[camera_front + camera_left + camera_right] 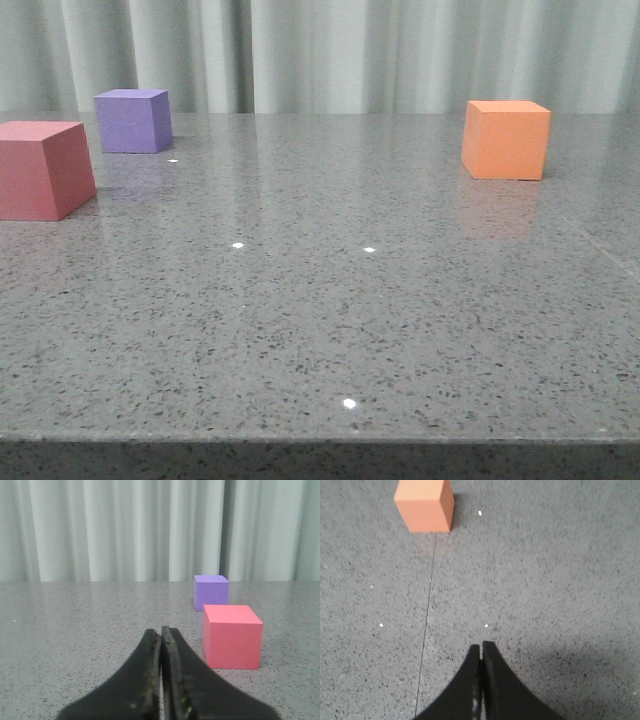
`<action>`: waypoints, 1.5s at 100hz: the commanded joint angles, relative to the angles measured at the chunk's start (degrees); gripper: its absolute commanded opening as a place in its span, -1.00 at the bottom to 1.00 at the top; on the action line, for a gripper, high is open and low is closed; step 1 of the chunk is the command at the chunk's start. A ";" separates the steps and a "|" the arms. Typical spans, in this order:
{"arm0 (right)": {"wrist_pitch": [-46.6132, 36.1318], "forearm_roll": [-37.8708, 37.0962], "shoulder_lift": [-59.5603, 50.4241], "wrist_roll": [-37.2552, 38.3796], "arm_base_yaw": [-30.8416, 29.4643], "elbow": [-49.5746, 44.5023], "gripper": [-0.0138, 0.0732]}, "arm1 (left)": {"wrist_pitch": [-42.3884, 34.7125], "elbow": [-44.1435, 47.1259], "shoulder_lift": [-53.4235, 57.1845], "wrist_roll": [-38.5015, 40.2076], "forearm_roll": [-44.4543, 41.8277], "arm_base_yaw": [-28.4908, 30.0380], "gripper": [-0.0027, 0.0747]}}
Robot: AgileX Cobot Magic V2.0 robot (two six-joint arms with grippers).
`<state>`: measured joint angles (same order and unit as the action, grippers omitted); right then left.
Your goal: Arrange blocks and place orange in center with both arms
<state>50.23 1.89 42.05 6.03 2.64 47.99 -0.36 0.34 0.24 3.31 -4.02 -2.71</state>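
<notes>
The orange cube sits at the far right of the grey speckled table. The purple cube sits at the far left, and the pinkish-red cube sits nearer, at the left edge. Neither arm shows in the front view. In the left wrist view my left gripper is shut and empty, low over the table; the pinkish-red cube is just ahead to one side, and the purple cube is behind it. In the right wrist view my right gripper is shut and empty, with the orange cube well ahead.
A pale pleated curtain hangs behind the table's far edge. The table's front edge runs across the bottom of the front view. A thin seam runs through the tabletop beside my right gripper.
</notes>
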 commanded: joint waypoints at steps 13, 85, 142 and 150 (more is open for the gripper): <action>0.07 0.07 2.97 -0.11 -0.31 2.03 0.07 | -4.19 2.45 1.83 -0.04 0.31 0.30 -0.98; -2.27 5.46 20.14 -0.11 2.74 16.80 0.77 | -4.19 2.45 1.83 -0.04 0.31 0.30 -0.98; -2.80 4.23 53.22 0.03 7.23 44.80 0.77 | -4.19 2.45 1.83 -0.04 0.31 0.30 -0.98; -2.79 3.67 55.87 0.03 7.23 47.25 0.77 | -4.19 2.45 1.83 -0.04 0.31 0.30 -0.98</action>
<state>49.67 6.44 97.86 6.03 9.90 90.95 -0.36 0.34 0.24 3.31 -4.02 -2.71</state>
